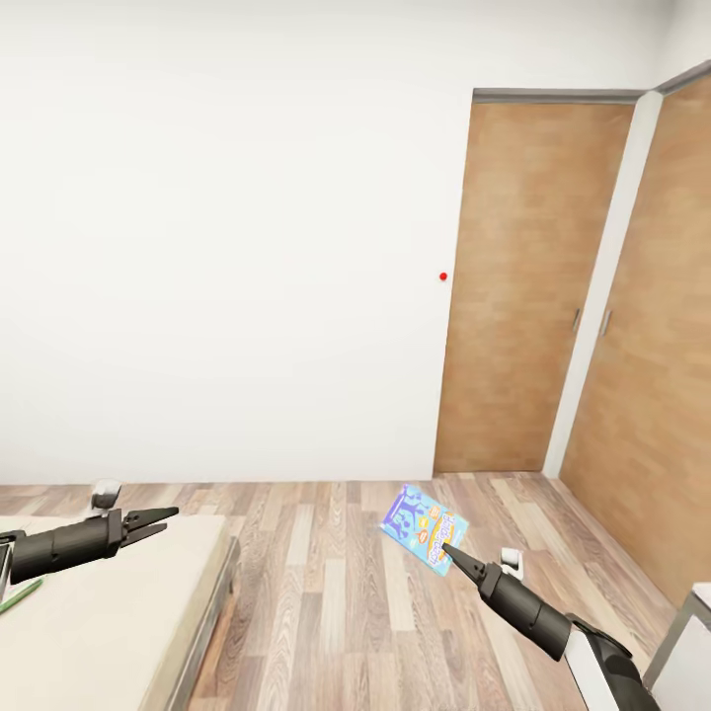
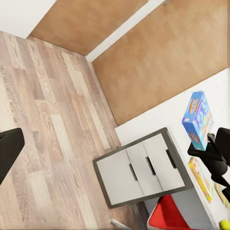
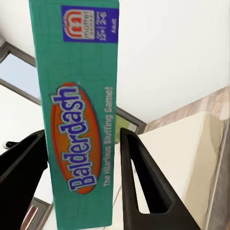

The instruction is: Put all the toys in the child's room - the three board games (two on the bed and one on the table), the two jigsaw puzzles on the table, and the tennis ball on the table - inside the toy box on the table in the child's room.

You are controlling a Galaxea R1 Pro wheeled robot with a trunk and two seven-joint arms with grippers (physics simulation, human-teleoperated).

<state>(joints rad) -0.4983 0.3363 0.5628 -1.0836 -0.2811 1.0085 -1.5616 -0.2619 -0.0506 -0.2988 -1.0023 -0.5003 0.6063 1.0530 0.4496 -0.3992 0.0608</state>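
My right gripper (image 1: 446, 545) is shut on a blue board game (image 1: 425, 528) and holds it in the air above the wood floor. Up close the box (image 3: 81, 120) reads Balderdash, and a dark finger (image 3: 143, 182) stands on each side of it. The same box (image 2: 197, 120) hangs in front of the table (image 2: 143, 167). On the table lie a SKIP-BO board game (image 2: 201, 179) and the tennis ball (image 2: 224, 224). My left gripper (image 1: 163, 521) is open and empty over the bed (image 1: 109, 612), where a green-edged board game (image 1: 20, 597) lies, mostly cut off. The toy box is out of view, but part of a jigsaw puzzle shows on the table.
Wooden wardrobe doors (image 1: 533, 296) fill the right wall. The table's corner (image 1: 696, 602) sits at the far right of the head view. A red chair (image 2: 167, 215) stands by the table's drawers. Wood floor (image 1: 326, 592) lies open between bed and table.
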